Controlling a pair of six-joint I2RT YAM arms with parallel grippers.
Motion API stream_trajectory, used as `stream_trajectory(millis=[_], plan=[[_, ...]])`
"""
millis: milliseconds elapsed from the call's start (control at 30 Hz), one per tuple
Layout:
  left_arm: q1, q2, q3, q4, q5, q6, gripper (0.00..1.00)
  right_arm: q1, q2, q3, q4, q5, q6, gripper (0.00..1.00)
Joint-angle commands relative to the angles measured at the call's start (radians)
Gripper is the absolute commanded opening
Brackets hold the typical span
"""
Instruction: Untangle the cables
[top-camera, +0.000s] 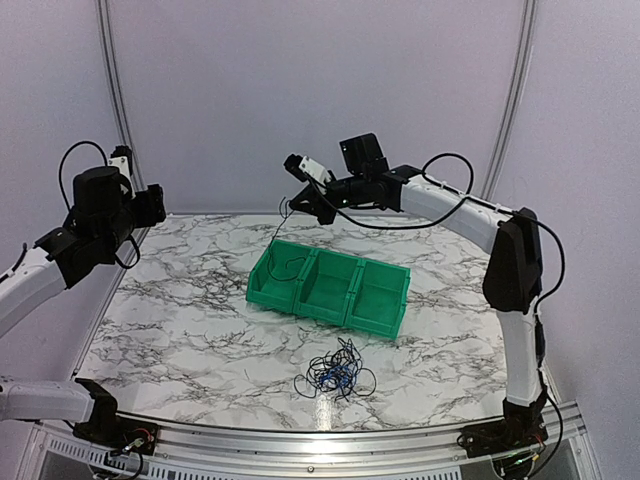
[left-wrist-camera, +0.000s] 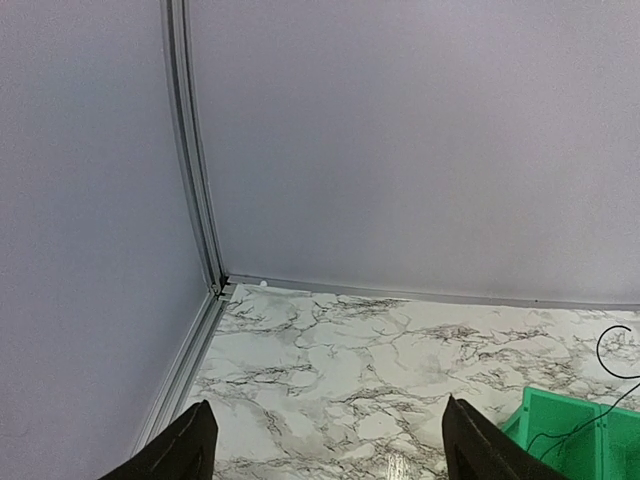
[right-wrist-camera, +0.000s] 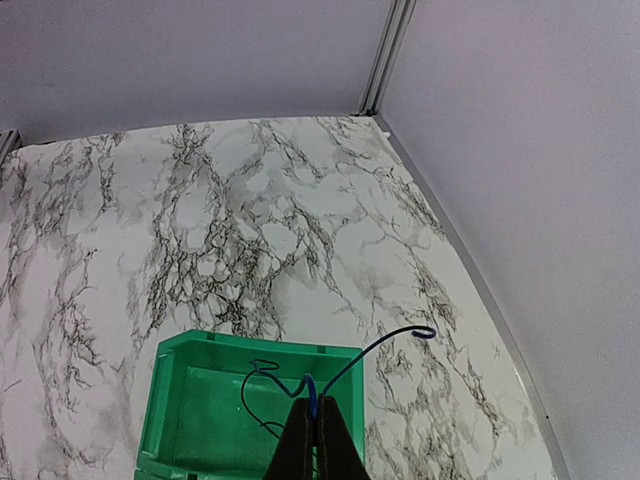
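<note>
Hanging above the far part of the marble-patterned tabletop (top-camera: 180, 320), the right gripper (right-wrist-camera: 314, 408) has its fingers pressed fully together on a hair-fine blue cable (right-wrist-camera: 372, 348). In the right wrist view this cable rises from the pinch and arcs up to the right, ending in a small hooked tip over the marble. A thin dark strand (right-wrist-camera: 250, 385) curls away from the same pinch and drops into the compartment below. Whether it belongs to the same cable cannot be told.

That compartment is the leftmost of three in a green plastic bin (top-camera: 325, 310), which sits slightly askew near the middle of the tabletop. From above, a fine dark line runs from the right gripper down into it, and a loose loop lies inside.

The remaining cables lie on the marble as a tangle (top-camera: 335, 372) of black and blue wires, just in front of the bin's near wall and apart from it.

The left gripper (left-wrist-camera: 330, 450) is raised at the left side of the scene, well away from the bin and the tangle. Its fingers are spread wide, with nothing between them. Its camera looks toward the back left corner, where an aluminium post (left-wrist-camera: 195, 180) joins the pale walls.
</note>
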Motion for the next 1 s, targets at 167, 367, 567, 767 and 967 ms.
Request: stream_trajectory(millis=[167, 367, 567, 767, 967], plan=[[0.024, -0.014, -0.006, 0.023, 0.009, -0.008, 0.80, 0.051, 0.018, -0.076, -0.087, 0.091, -0.067, 0.00], [0.037, -0.014, -0.006, 0.023, 0.018, -0.013, 0.80, 0.094, 0.079, -0.067, -0.136, 0.205, -0.078, 0.00], [0.035, -0.013, -0.007, 0.023, 0.015, -0.014, 0.80, 0.112, 0.176, 0.045, -0.200, 0.285, -0.042, 0.00], [0.036, -0.018, -0.007, 0.023, 0.015, -0.014, 0.80, 0.112, 0.191, 0.058, -0.205, 0.309, -0.023, 0.00], [0.037, -0.020, -0.007, 0.023, 0.021, -0.016, 0.80, 0.116, 0.140, 0.058, -0.225, 0.293, -0.007, 0.13]])
